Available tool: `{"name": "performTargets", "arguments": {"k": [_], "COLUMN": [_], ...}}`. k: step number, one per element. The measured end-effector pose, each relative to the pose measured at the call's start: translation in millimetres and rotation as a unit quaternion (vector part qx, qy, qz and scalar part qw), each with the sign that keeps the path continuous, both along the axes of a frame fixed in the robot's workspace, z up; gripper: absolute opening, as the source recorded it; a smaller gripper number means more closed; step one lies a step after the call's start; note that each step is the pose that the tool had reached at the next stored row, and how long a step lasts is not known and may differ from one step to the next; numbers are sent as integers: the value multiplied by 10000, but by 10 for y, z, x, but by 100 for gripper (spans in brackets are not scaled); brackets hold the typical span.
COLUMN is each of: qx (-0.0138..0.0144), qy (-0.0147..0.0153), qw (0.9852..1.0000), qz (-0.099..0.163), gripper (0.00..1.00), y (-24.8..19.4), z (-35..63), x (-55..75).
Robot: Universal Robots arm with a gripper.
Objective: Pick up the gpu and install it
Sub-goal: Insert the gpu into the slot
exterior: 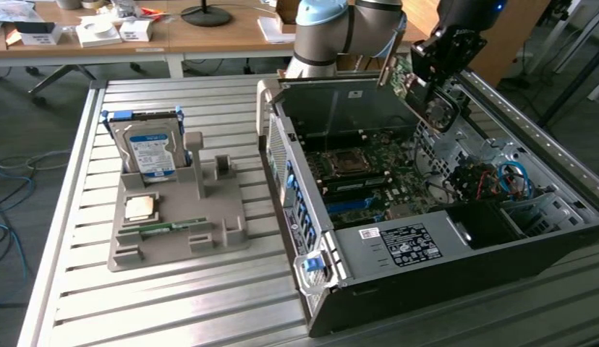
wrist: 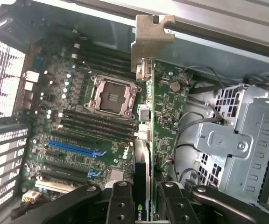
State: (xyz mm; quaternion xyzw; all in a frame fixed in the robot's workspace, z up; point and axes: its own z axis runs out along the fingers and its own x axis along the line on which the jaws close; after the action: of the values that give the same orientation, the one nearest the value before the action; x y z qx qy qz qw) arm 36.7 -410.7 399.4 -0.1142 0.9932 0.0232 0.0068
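The gripper (wrist: 146, 211) is partly closed, and its dark fingers (wrist: 120, 205) pinch the gpu near its middle, so the one arm already has the card. From the fingers the card runs sideways, across the gripper's own line. It is seen nearly edge-on, and its long axis points toward the back wall of the computer case (exterior: 309, 173). It looks like a thin green circuit card dotted with small parts, with a black strip where the fingers hold it. A pale beige metal bracket (wrist: 151, 39) with a bent, notched tab sits at its far end. Beyond the card lies the motherboard (wrist: 78, 121), with the empty processor socket (wrist: 113, 95) and the blue slots (wrist: 74, 148) off to one side of the card. The card is clear of the board and not seated in any slot. Whether its edge lines up with a slot I cannot tell. In the exterior view the gripper (exterior: 438, 108) holds the gpu (exterior: 408, 79) tilted above the far end of the open case, toward the table's (exterior: 184, 303) far corner on the exterior view's right. A grey holder (exterior: 232, 224) with a hard drive (exterior: 150, 152) stands well apart, toward the exterior view's left.
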Motion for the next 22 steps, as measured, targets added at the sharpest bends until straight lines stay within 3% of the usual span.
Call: {"name": "performTargets", "arguments": {"k": [7,12,17,22], "qx": [0,-2,-8,-17], "qy": [0,0,1,1], "qw": [9991,9966,9920,9854], "qz": [425,821,1261,1700], "gripper": [27,27,27,27], "y": [0,0,0,0], "z": [-5,-8,-11,-13], "x": [0,0,0,0]}}
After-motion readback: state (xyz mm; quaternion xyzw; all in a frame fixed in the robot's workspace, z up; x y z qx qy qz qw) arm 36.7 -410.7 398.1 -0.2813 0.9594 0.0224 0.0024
